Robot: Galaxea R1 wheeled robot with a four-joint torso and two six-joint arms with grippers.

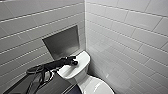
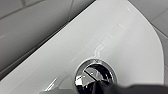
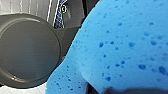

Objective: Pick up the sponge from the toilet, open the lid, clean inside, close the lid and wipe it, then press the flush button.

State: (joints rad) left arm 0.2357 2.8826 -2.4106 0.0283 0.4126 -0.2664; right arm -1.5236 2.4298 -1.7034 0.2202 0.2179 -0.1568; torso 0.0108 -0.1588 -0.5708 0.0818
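I'm looking into a corner of white tiled walls [image 1: 130, 30], with a grey recessed panel [image 1: 62, 41] set into the left-hand wall. The toilet [image 1: 86, 81] stands in that corner, its tank against the tiles just under the panel. What I can see of the lid [image 1: 97, 87], at the bottom of the head view, looks to be lying down over the bowl.

The left arm comes in from the left and reaches across the flat tank top [image 1: 83, 57]. The left pincer [image 1: 74, 61] sits low over the middle of it. From the left wrist, the round chrome flush button [image 2: 96, 73] is set into the glossy white top, and the dark tip of the pincer overlaps its near edge. It is right at the button, but I can't be sure whether it is actually touching. I also can't tell whether this pincer is open or closed.

The sponge [image 3: 120, 45] is with the other arm. It is bright blue, pitted with darker pores, and sits very close in front of the right wrist camera. A dark strip of the right pincer [image 3: 125, 91] shows at its edge, so it appears gripped there. Beyond the sponge is a dark round object with a raised rim [image 3: 27, 50]. I can't make out what that is.
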